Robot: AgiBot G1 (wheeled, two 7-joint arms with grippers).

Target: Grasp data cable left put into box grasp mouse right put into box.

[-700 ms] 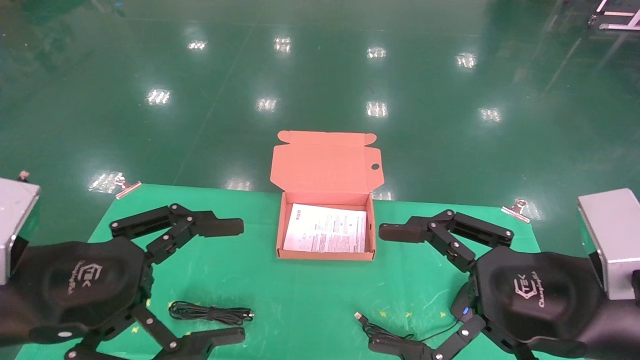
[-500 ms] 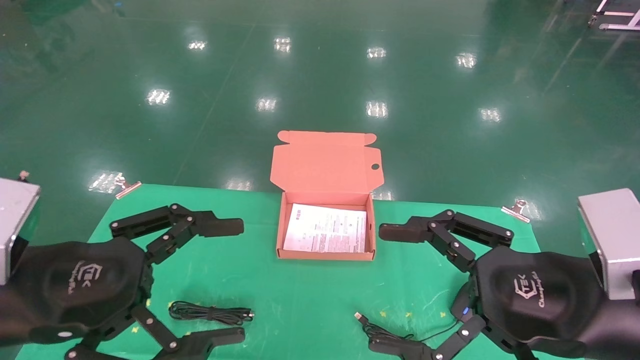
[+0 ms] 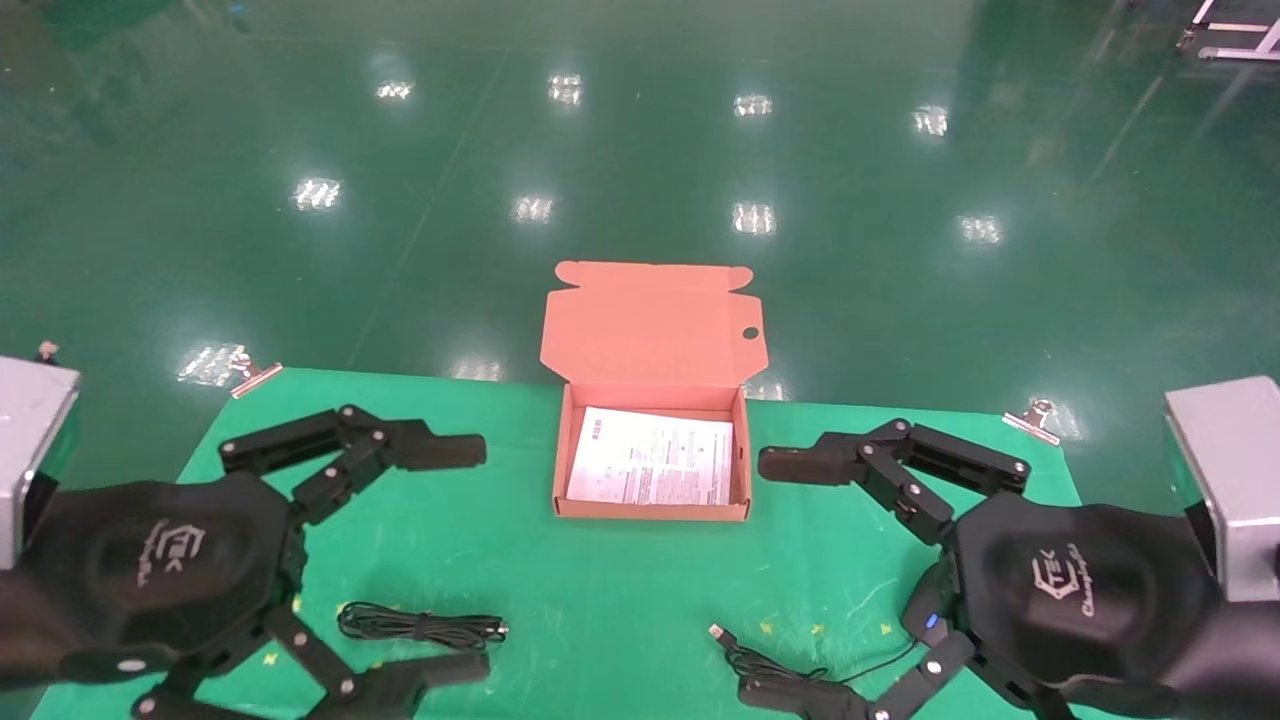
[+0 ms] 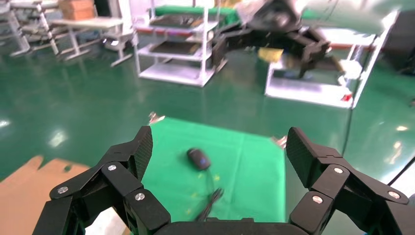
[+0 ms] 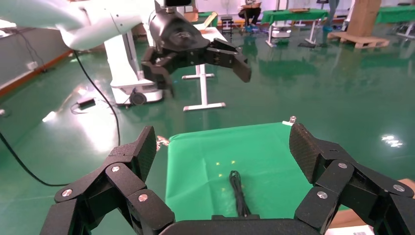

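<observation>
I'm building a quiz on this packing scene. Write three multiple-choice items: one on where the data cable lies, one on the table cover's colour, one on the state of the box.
1. Where does the data cable lie?
A. Inside the box
B. On the table cover near the left gripper
C. Held in the right gripper

2. What colour is the table cover?
A. Green
B. White
C. Red

3. What state is the box in?
A. Shut with its lid tucked in
B. Open, holding only a printed sheet
C. Open, with the mouse inside

Answers:
1. B, the bundle rests on the cover between the spread fingers of the left gripper, apart from them.
2. A, the cloth under everything is green.
3. B, the lid stands up and only the printed sheet lies inside; the mouse sits on the cover by the right gripper.
</observation>
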